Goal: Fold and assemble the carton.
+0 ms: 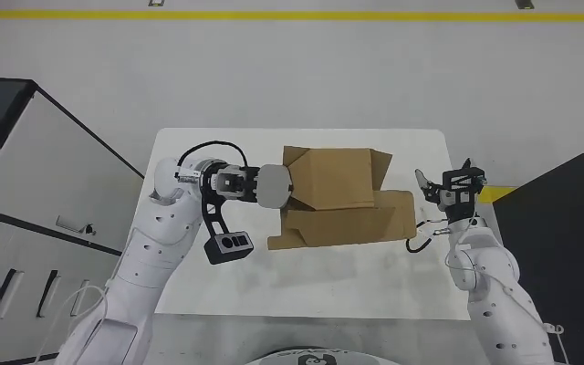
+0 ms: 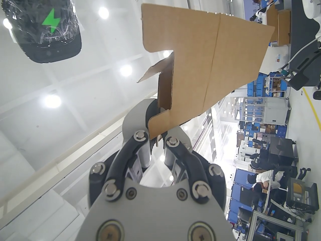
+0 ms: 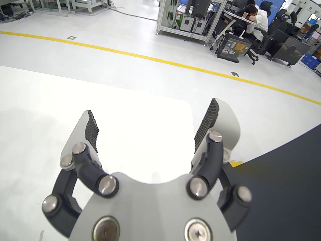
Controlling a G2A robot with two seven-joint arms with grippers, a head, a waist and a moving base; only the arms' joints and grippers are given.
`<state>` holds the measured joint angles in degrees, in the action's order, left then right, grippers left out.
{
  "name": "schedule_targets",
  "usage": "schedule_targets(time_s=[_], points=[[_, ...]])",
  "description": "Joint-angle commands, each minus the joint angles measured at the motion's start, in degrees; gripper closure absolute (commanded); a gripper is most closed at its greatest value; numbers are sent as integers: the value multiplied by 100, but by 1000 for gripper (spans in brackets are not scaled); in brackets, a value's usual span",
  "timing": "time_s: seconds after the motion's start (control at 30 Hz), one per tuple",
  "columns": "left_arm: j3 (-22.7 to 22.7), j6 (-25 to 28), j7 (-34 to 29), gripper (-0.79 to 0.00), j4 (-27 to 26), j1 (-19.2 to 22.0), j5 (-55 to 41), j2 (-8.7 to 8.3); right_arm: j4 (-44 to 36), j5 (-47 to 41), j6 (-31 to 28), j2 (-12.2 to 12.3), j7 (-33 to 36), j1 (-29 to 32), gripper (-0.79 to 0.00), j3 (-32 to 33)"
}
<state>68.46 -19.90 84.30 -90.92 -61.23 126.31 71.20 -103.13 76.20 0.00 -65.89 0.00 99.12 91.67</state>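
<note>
A brown cardboard carton (image 1: 342,196), partly unfolded with flaps spread, is held up above the middle of the white table (image 1: 228,146). My left gripper (image 1: 281,185) sits at the carton's left end, shut on a flap edge. In the left wrist view the carton flap (image 2: 200,61) rises from between the fingers (image 2: 133,124), which pinch its lower corner; my left gripper (image 2: 158,126) points upward. My right gripper (image 1: 431,185) hovers just off the carton's right end, near the table's right edge, open and holding nothing. In the right wrist view my right gripper (image 3: 153,121) stands open over the table corner (image 3: 140,116).
A black panel (image 1: 538,219) borders the table on the right and another dark panel (image 1: 36,155) on the left. A yellow floor line (image 1: 292,15) runs beyond the table. White table surface lies in front of the carton.
</note>
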Motion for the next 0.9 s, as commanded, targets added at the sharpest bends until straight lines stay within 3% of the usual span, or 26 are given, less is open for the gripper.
schedule_targets(time_s=[0.0, 0.27, 0.6, 0.87], points=[[-28, 47, 57, 0, -4, 30, 316, -19, 0, 0, 0, 0, 0, 0, -785, 0], [-50, 108, 119, 0, 388, 336, 642, -49, 0, 0, 0, 0, 0, 0, -785, 0], [-15, -280, -267, 0, 989, 590, 1004, -108, 0, 0, 0, 0, 0, 0, -785, 0], [-74, -361, -349, 0, 978, 704, 998, -153, 0, 0, 0, 0, 0, 0, -785, 0]])
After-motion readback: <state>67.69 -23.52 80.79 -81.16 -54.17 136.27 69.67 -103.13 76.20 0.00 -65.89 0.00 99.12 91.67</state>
